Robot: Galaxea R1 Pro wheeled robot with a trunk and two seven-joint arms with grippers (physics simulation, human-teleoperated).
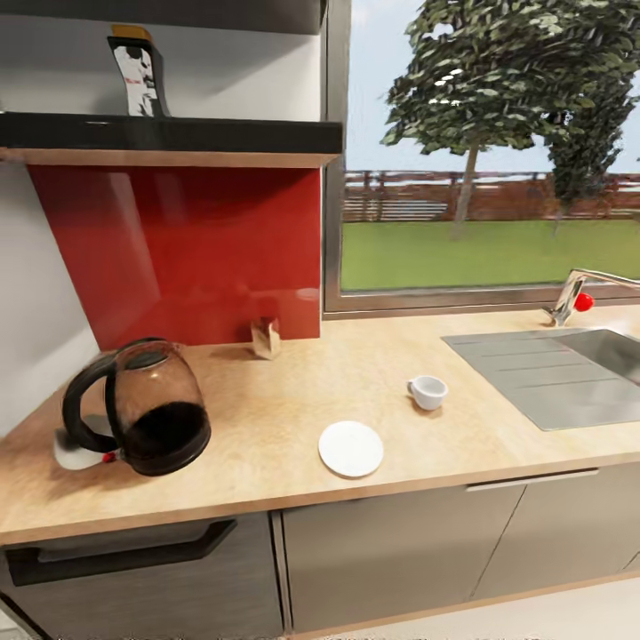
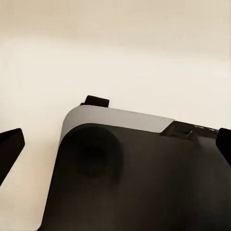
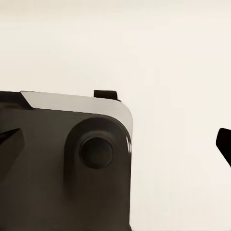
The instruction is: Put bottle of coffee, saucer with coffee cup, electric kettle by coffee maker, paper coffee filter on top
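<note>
countertop [image 1: 267, 418] holds the electric kettle [image 1: 147, 409], tilted at the left end, with the saucer [image 1: 351, 448] near the front edge and the coffee cup [image 1: 428, 391] just apart from it. bottle of coffee [image 1: 138, 73] stands on the kitchen shelf [image 1: 169, 133] above. left gripper [image 2: 115, 144] and right gripper [image 3: 115, 147] both hang spread wide over the robot's dark base [image 3: 62, 163], holding nothing.

My head cam sits high, looking forward and down over the countertop [image 1: 267, 418], sink [image 1: 569, 364] at right, window [image 1: 489, 151] behind, kitchen shelf [image 1: 169, 133] upper left. Both wrist cams look along their fingertips [image 2: 9, 147] [image 3: 224, 144], very close on a dark robot body part [image 2: 134, 178] [image 3: 62, 163] against pale floor, which they share with each other
</note>
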